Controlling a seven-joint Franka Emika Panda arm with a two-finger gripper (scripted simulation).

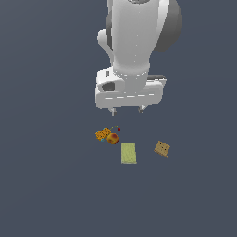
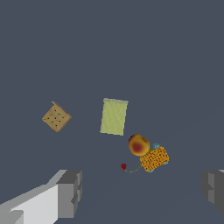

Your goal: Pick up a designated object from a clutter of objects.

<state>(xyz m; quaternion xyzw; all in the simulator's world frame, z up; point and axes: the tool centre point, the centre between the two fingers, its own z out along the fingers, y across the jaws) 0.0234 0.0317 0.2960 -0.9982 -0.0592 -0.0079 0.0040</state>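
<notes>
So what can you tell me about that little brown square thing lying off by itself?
The tan square box is small, flat and cracker-like, with rows of darker dots on its face and a cardboard look. It lies on the dark grey floor, turned cornerwise, on the exterior view's right of the pale yellow-green rectangle. Nothing touches it; the tool hangs apart from it.

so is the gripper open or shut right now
Open: in the wrist view the gripper has its two fingers far apart, with nothing between them.

My arm (image 1: pixel 136 32) is glossy white and rounded with a dark grey joint cap beside it, ending in a boxy white hand marked by a dashed seam, and my gripper (image 2: pixel 142 192) has blocky grey fingers (image 2: pixel 70 192) on a white body.
</notes>
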